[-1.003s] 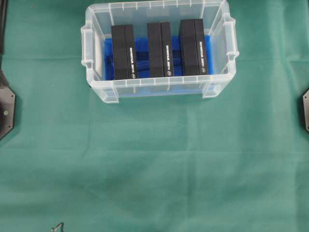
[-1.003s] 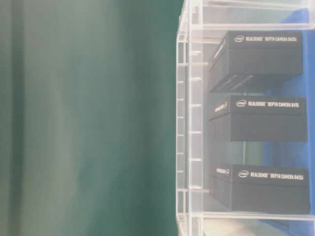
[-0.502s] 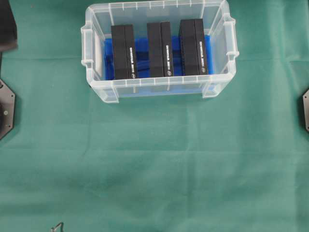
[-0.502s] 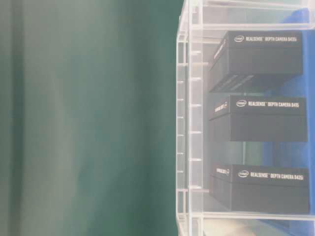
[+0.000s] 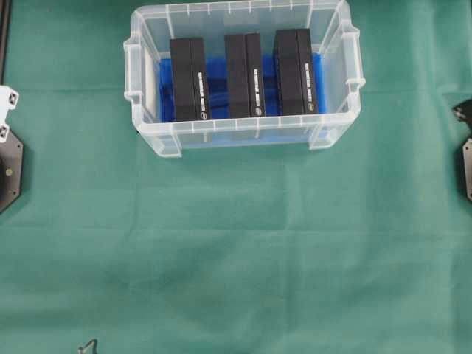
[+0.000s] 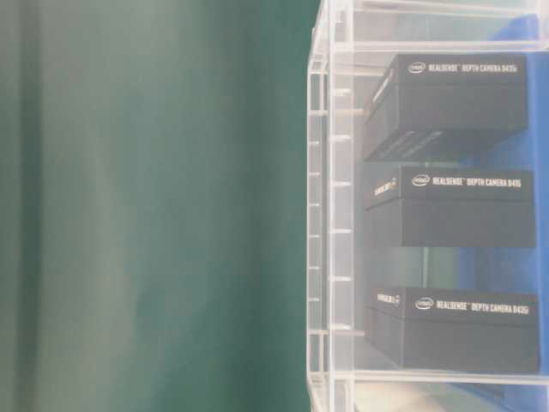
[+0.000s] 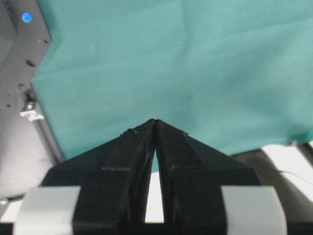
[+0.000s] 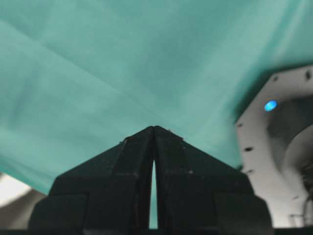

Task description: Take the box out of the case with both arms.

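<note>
On my left wrist view the left gripper (image 7: 155, 121) has its fingers (image 7: 132, 147) pressed together, tips meeting with nothing between them, over bare green cloth (image 7: 171, 63). A black base plate with a blue light (image 7: 26, 17) sits at the upper left of that view. My right wrist view shows the same: the right gripper (image 8: 154, 127) has its fingers (image 8: 173, 152) pressed tip to tip, holding nothing, above the cloth, which is blurred here. A pale plate with a blue light (image 8: 270, 105) lies at the right.

From overhead I see only slivers of the arms: a white block (image 5: 6, 103) at the left edge and a dark part (image 5: 463, 112) at the right edge, both well apart from the case.

The case (image 5: 147, 133) stands on the cloth-covered bench (image 5: 236, 258) at the top middle, its blue lining (image 5: 217, 74) showing between three black boxes. The left box (image 5: 189, 78), middle box (image 5: 243, 74) and right box (image 5: 297, 71) stand side by side on edge, apart from each other, all inside the case. The table-level view shows them through the clear wall (image 6: 330, 215), white lettering on their faces.
</note>
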Tool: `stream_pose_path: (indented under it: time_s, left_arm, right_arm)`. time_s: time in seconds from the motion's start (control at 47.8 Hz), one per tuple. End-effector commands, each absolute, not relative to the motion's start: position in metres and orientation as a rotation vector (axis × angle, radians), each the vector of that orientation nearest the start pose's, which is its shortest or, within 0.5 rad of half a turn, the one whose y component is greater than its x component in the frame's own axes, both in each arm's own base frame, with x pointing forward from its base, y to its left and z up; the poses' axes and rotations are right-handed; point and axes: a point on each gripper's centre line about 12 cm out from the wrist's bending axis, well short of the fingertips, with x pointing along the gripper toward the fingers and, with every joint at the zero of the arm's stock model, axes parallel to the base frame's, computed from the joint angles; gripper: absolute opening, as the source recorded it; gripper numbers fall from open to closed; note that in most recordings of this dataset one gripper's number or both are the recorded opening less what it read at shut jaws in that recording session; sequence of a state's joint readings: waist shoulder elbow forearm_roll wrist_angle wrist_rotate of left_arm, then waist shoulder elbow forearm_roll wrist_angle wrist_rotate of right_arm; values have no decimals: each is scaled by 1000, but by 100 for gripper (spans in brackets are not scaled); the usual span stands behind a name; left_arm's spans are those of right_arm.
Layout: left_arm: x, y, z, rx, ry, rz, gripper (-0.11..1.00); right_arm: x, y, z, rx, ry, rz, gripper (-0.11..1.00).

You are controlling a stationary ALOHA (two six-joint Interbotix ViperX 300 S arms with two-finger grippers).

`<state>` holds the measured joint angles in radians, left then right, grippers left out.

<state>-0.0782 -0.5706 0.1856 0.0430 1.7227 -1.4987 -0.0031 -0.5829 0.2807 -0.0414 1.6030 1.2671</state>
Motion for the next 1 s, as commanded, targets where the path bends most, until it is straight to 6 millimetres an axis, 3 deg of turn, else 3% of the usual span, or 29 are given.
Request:
stream_pose_path:
  time_s: [0.0,0.376,0.543,0.773,0.982]
  left_arm:
    - [191,-10,413,-1185,1054,953,2]
    - [196,-4,414,-1182,1047,955,2]
    - [196,18,415,-1147,1040,963,2]
    - [188,62,416,-1146,996,1035,2]
    - [185,79,415,-1127,995,1052,2]
  right_arm:
    - [205,-5,392,1083,1050,-847,2]
    - [207,-8,391,1082,1047,-860,2]
    - [212,-31,389,1067,1040,-899,2]
    - [222,-82,385,1043,989,-959,2]
    - [226,-108,385,1054,941,-996,2]
